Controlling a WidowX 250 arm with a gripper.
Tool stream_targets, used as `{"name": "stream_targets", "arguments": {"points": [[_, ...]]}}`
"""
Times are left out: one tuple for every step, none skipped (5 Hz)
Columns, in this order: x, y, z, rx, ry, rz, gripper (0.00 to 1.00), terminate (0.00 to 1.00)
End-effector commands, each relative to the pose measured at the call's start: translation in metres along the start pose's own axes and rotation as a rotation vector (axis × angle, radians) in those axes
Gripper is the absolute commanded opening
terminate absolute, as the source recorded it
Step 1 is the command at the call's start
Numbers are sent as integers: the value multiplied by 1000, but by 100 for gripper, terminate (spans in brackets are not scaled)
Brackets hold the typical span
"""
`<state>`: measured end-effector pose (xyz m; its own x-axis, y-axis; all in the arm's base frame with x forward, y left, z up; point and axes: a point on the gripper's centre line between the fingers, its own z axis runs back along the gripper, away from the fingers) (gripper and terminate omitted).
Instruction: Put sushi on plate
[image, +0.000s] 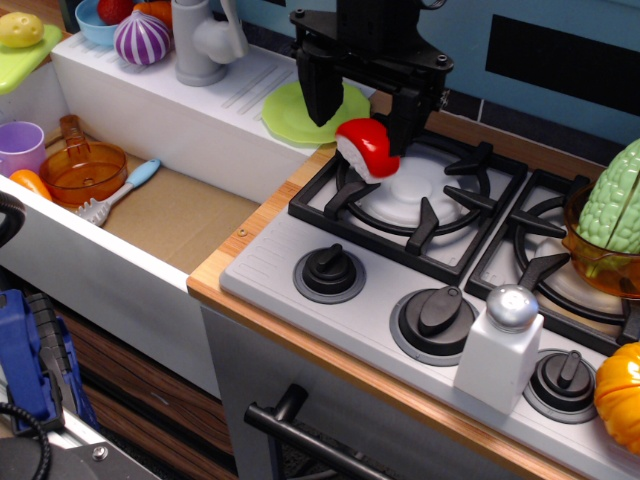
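Note:
The sushi (367, 147), a glossy red top on a white base, hangs tilted between the fingers of my black gripper (362, 135), just above the left rear edge of the left stove burner (410, 195). The jaws are closed on its sides. The lime-green plate (288, 115) lies flat on the white ledge just left of and behind the gripper. The left finger (320, 95) hides part of the plate's right side.
A grey faucet (200, 40) and a purple striped onion (142, 40) stand left of the plate. The sink holds an orange bowl (82, 170), a purple cup (20, 145) and a blue-handled spatula (120, 192). A white shaker (500, 350) and a green vegetable in an orange bowl (612, 220) are on the stove.

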<state>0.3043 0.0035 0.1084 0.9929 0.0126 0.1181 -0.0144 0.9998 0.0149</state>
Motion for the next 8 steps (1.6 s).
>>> {"name": "stream_targets", "arguments": {"points": [[0,0,0,0,0,0,100,0],[6,-4,5,27,2,122,100,0],[-3,2,-2,58,-38,231,100,0],[-3,10,-1,62,-75,321,100,0],[10,16,-5,112,-131,397,100,0],[22,18,-7,131,-168,376,100,0],[36,24,-10,121,-185,333,100,0],[50,27,-14,105,-195,316,100,0]]}}
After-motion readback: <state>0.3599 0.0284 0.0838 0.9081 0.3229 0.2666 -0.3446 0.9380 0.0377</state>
